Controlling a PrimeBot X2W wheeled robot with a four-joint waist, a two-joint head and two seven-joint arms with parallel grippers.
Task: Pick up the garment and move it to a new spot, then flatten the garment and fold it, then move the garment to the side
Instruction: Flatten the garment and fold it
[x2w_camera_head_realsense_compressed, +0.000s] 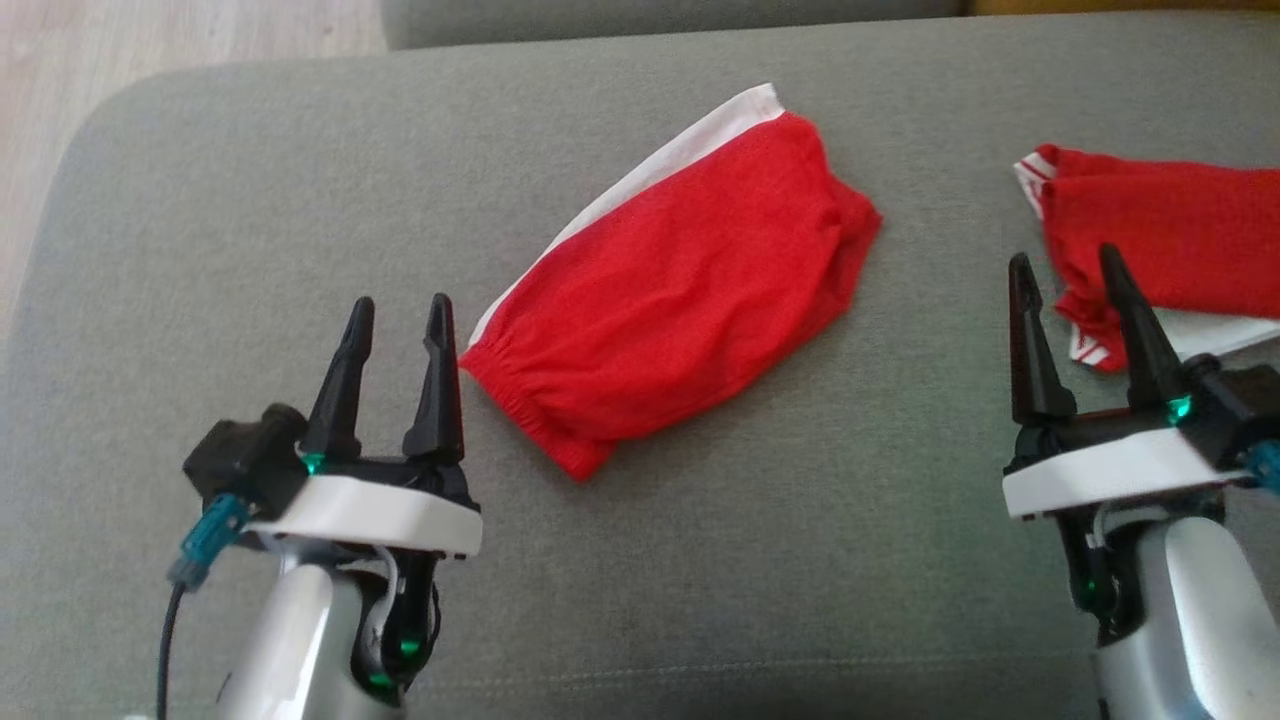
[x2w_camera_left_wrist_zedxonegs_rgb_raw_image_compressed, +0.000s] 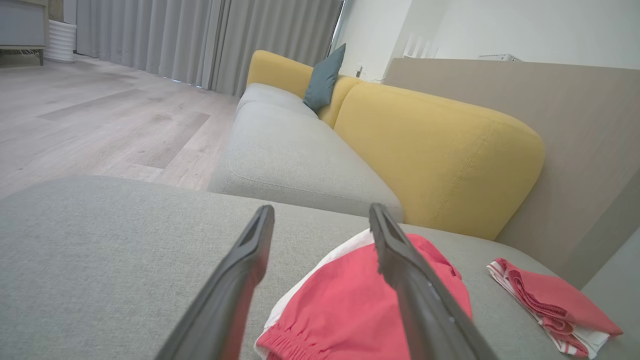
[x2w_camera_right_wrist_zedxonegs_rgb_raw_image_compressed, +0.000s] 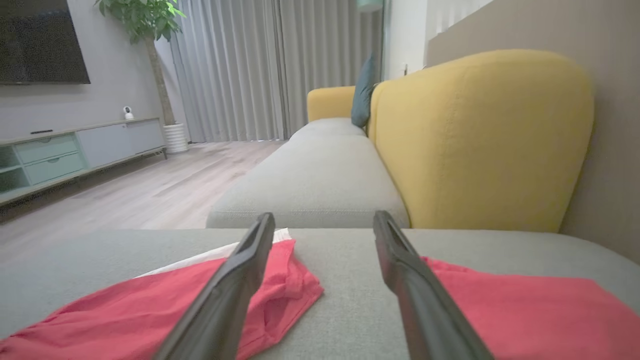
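A red garment (x2w_camera_head_realsense_compressed: 670, 290) with a white edge and an elastic waistband lies folded over on the grey cushion (x2w_camera_head_realsense_compressed: 200, 250), near its middle. My left gripper (x2w_camera_head_realsense_compressed: 400, 300) stands open just left of the waistband end, with nothing between its fingers. In the left wrist view the garment (x2w_camera_left_wrist_zedxonegs_rgb_raw_image_compressed: 345, 305) lies under and beyond the open left gripper (x2w_camera_left_wrist_zedxonegs_rgb_raw_image_compressed: 320, 215). My right gripper (x2w_camera_head_realsense_compressed: 1064, 254) is open and empty, well to the right of the garment. In the right wrist view the garment (x2w_camera_right_wrist_zedxonegs_rgb_raw_image_compressed: 125, 310) spreads at the lower left of the open right gripper (x2w_camera_right_wrist_zedxonegs_rgb_raw_image_compressed: 325, 220).
A second red garment (x2w_camera_head_realsense_compressed: 1170, 240) with white stripes lies folded at the cushion's right edge, just behind my right gripper. It also shows as the folded pile (x2w_camera_left_wrist_zedxonegs_rgb_raw_image_compressed: 550, 300) and the red cloth (x2w_camera_right_wrist_zedxonegs_rgb_raw_image_compressed: 525, 310). A yellow backrest (x2w_camera_left_wrist_zedxonegs_rgb_raw_image_compressed: 440, 150) rises beyond the cushion. Wooden floor (x2w_camera_head_realsense_compressed: 150, 40) lies off the far left.
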